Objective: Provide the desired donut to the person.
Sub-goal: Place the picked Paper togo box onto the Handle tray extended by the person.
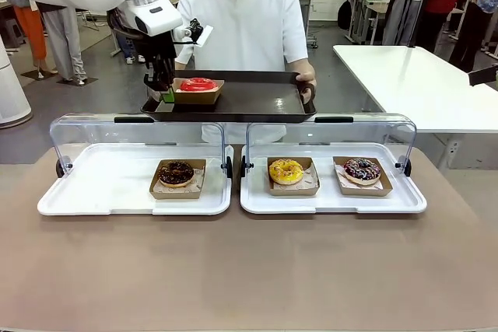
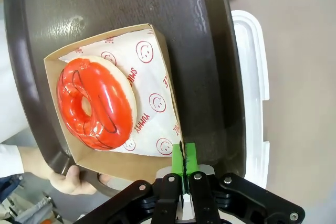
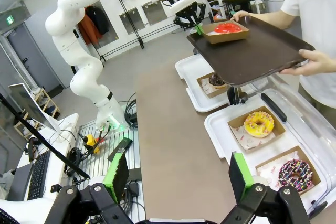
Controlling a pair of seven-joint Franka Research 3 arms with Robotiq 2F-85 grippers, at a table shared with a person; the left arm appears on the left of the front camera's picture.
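Note:
A red-glazed donut (image 1: pixel 198 84) (image 2: pixel 94 103) lies in a brown cardboard box (image 1: pixel 194 96) (image 2: pixel 157 93) that rests on the left part of a dark brown tray (image 1: pixel 257 103) (image 2: pixel 205 51). The person (image 1: pixel 249 21) in a white shirt holds the tray with both hands over the far edge of the table. My left gripper (image 1: pixel 166 92) (image 2: pixel 182 157) is shut on the box's rim, its green pads pinched together. My right gripper (image 3: pixel 178 177) stands open over the table's right end with nothing between its fingers; from there the red donut (image 3: pixel 227 27) shows far off.
Two white display trays (image 1: pixel 117 192) (image 1: pixel 405 200) with raised clear lids stand mid-table. The left one holds a chocolate donut (image 1: pixel 177 172); the right one holds a yellow donut (image 1: pixel 285 170) and a sprinkled chocolate donut (image 1: pixel 362 169). The near half of the table is bare brown surface.

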